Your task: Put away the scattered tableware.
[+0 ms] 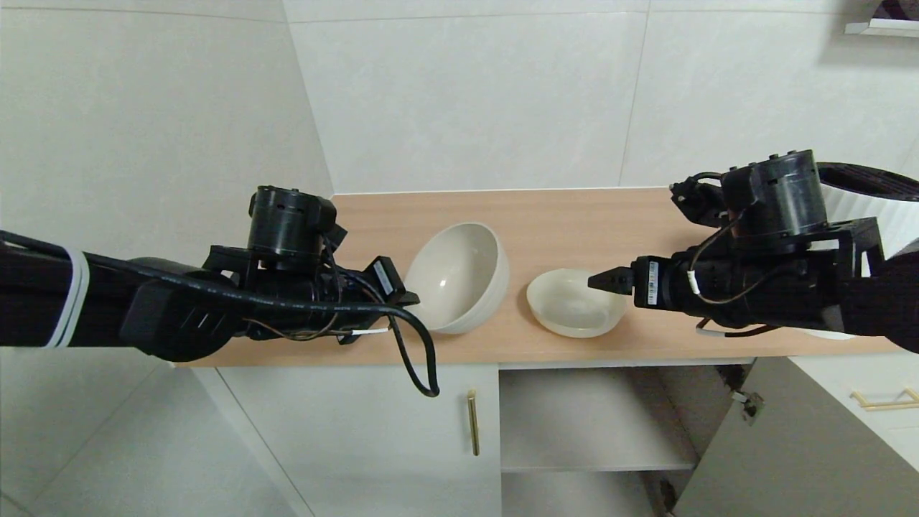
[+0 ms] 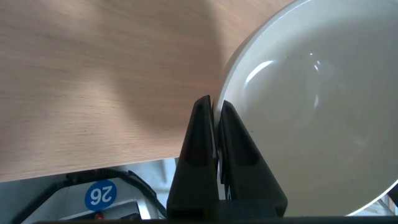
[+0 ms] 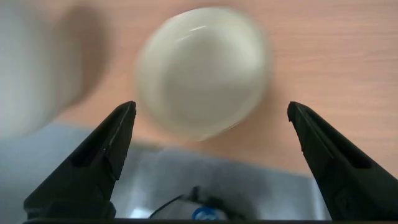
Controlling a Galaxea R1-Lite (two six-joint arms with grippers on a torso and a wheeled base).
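A large cream bowl [image 1: 459, 276] stands tilted on the wooden counter [image 1: 574, 215], its opening facing the left arm. My left gripper [image 1: 411, 297] is shut on its near rim; the left wrist view shows the two fingers [image 2: 202, 134] pinching the rim of the large bowl [image 2: 311, 106]. A smaller, translucent white bowl [image 1: 574, 310] sits upright just right of it near the counter's front edge. My right gripper [image 1: 607, 280] hovers at its right side, open. In the right wrist view the small bowl [image 3: 202, 68] lies beyond the spread gripper [image 3: 210, 107], with the large bowl [image 3: 31, 62] beside it.
Under the counter a cabinet [image 1: 589, 416] stands open, its door [image 1: 747, 445] swung out to the right. A shut door with a gold handle [image 1: 474, 422] is left of it. A white ribbed container with a dark rim [image 1: 890, 205] stands at the counter's right end. Tiled walls close the back and left.
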